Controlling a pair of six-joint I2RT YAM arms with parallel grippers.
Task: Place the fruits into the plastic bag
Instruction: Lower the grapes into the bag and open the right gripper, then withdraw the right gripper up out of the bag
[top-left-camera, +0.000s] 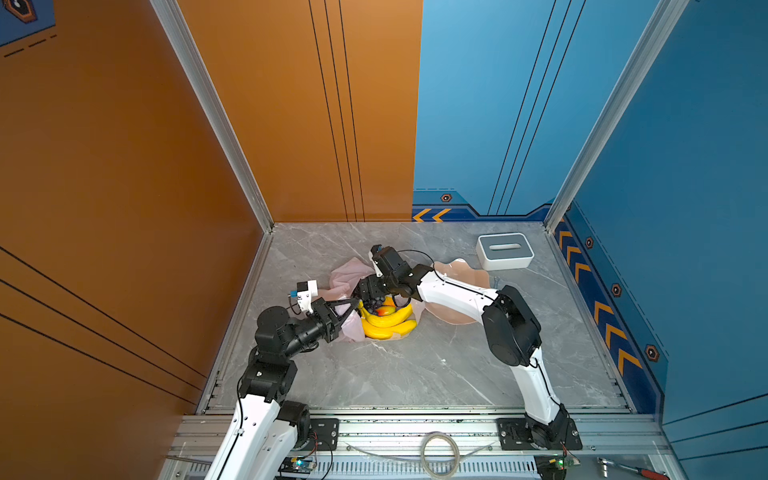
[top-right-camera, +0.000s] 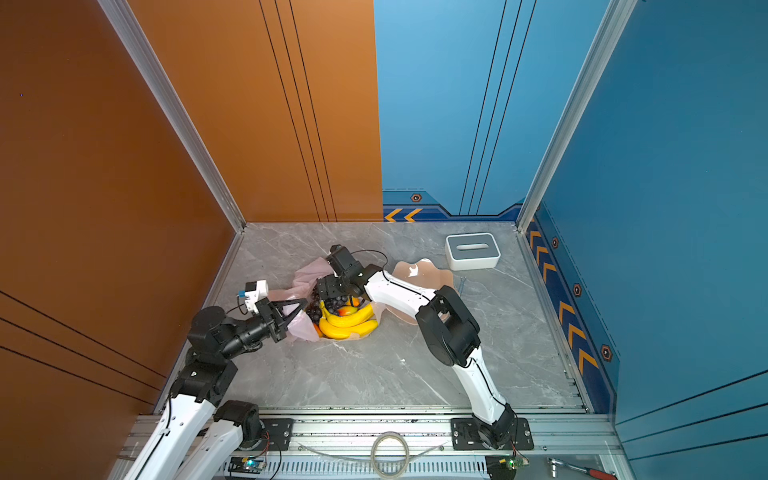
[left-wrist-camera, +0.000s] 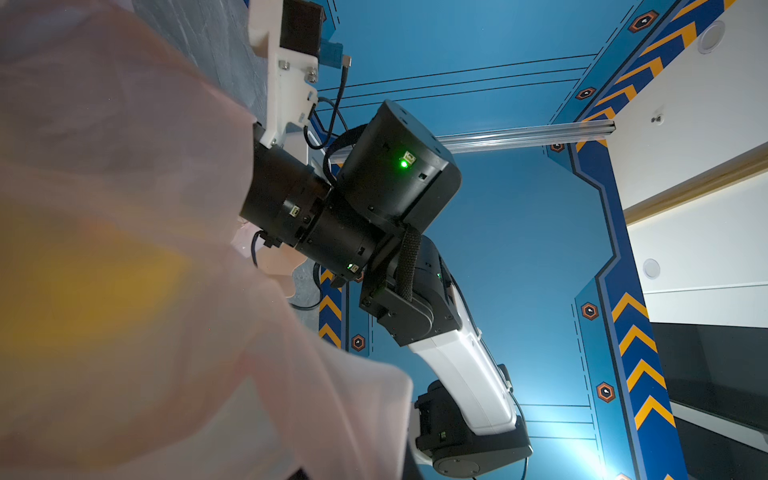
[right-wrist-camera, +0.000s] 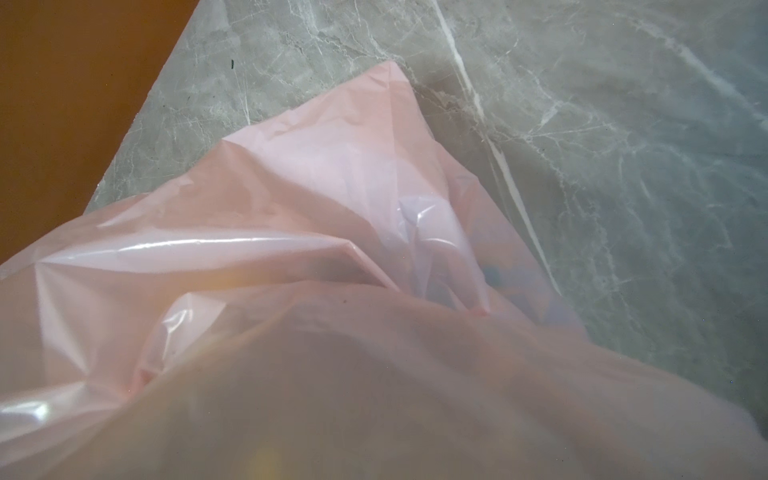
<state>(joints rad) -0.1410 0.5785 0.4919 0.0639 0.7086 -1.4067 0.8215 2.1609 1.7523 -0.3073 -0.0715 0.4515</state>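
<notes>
Left gripper (top-left-camera: 352, 302): pinched shut on plastic bag (top-left-camera: 347, 276) rim, mouth held up. Right gripper (top-left-camera: 368, 293): jaws wide over grapes (top-right-camera: 315, 311). I'd withdraw straight up, avoiding the film.

Saw a pale-pink plastic bag (top-left-camera: 347, 274), yellow banana bunch (top-left-camera: 386, 324), dark purple grapes (top-right-camera: 314, 311). Noted white-veined grey marbling on the desk (top-left-camera: 415, 374).

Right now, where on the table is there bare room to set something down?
The widest bare marble lies in front, between the bananas and the front rail. Also free: the right strip beside the chevron wall, and the back, between plastic bag and slotted box. Crowded: centre-left, where left pincer and right pincer meet at the bag.
</notes>
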